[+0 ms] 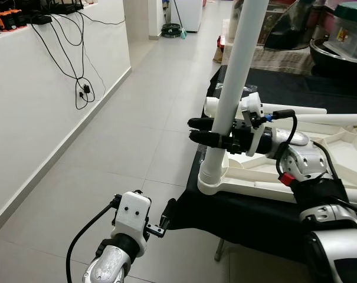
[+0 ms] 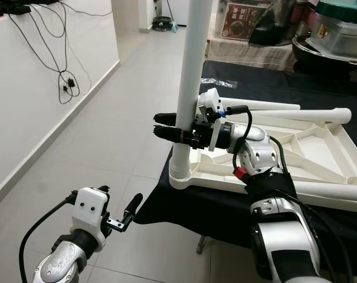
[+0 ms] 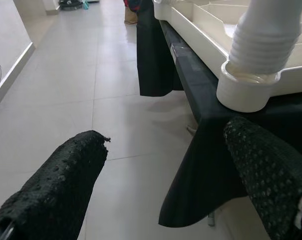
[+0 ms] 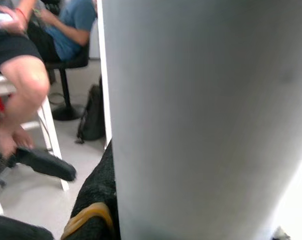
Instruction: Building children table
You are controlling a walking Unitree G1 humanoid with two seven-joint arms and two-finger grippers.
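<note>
Now, right gripper [image 1: 203, 131]: clamped on white table leg [image 1: 237, 71] — upright in tabletop [image 2: 320, 153] corner socket.
Left gripper [image 2: 131, 207]: fingers spread — low, beside the black-draped table.

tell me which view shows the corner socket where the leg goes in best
The left wrist view: the socket sits close and sharp, with the white leg's ribbed end seated in it. Both eye views show the socket smaller, from above, with the right hand shut on the leg higher up. The right wrist view shows mostly blurred leg surface.
</note>
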